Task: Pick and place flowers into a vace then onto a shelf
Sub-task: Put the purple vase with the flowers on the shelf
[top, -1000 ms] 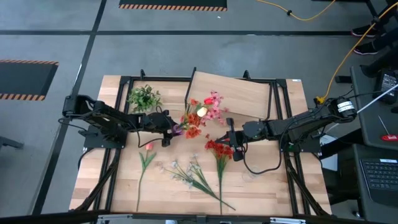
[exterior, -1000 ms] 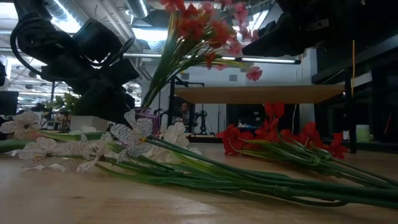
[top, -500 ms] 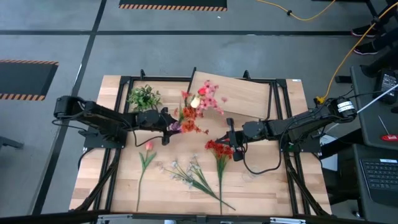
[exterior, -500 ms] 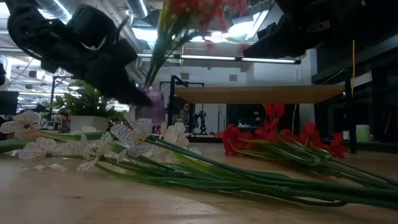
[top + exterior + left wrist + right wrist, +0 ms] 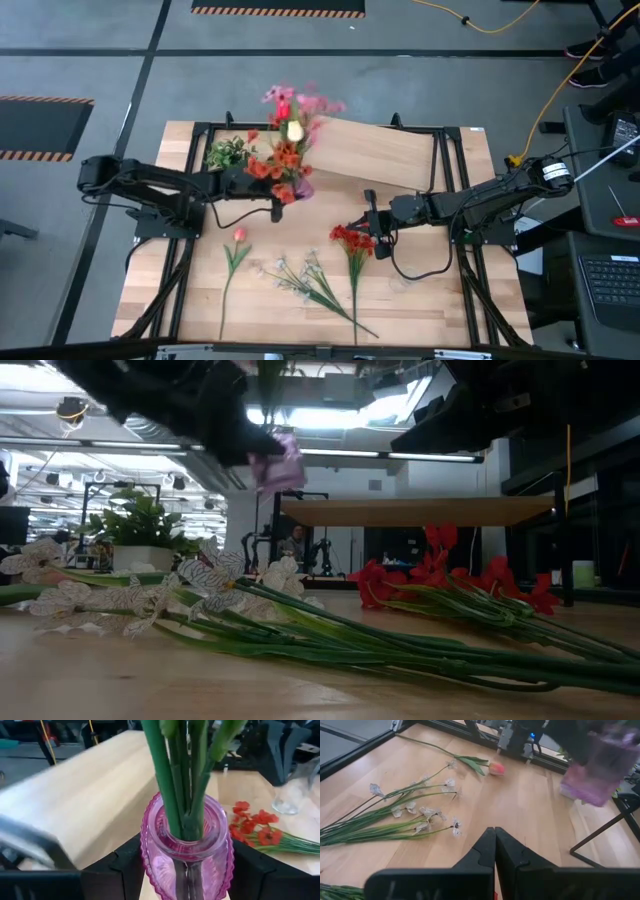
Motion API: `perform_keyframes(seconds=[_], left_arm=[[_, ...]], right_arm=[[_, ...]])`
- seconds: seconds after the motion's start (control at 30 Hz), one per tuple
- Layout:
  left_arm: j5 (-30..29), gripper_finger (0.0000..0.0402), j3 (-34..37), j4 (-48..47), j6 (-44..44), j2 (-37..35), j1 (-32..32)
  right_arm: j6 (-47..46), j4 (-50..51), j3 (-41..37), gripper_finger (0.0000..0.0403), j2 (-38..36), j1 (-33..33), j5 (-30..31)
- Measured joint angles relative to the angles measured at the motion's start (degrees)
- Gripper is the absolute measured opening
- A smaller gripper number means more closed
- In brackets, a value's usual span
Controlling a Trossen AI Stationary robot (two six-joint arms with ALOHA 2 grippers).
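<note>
Flowers lie nearest, three bunches on the table [image 5: 420, 300], white [image 5: 310, 280], red [image 5: 352, 240] and one pink tulip [image 5: 238, 236], while blurred blooms [image 5: 285, 135] stand in the pink vase [image 5: 187, 857], clamped by the left gripper [image 5: 185, 870] before the shelf [image 5: 380, 155]; right gripper [image 5: 494, 851] together.

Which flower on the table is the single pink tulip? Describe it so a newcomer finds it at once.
On the light-wood table, look at the loose stems lying in front of the left gripper. The tulip lies leftmost, beside the white spray; it alone has one closed pink bud on a single leafy stem.
</note>
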State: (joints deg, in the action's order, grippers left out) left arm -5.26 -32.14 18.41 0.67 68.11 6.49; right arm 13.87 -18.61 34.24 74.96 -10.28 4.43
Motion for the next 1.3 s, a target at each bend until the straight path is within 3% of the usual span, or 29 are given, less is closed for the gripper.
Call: perform_keyframes(seconds=[0.27,0.5,0.97,1.3], left_arm=[[-0.1,0.0202,-13.2,-7.8,-4.7,4.9,2.7],[0.9,0.0202,-20.4,-7.9,-6.5,12.2,8.3],[0.8,0.0202,-30.8,-13.1,-6.0,21.1,16.6],[0.1,0.0202,-31.0,-16.9,-4.6,21.2,18.6]], right_arm=[[0.1,0.1,0.0,0.0005,0.0,0.0,0.0],[0.1,0.1,0.0,0.0005,0.0,0.0,0.0],[0.3,0.2,0.0,0.0005,0.0,0.0,0.0],[0.3,0.5,0.0,0.0005,0.0,0.0,0.0]])
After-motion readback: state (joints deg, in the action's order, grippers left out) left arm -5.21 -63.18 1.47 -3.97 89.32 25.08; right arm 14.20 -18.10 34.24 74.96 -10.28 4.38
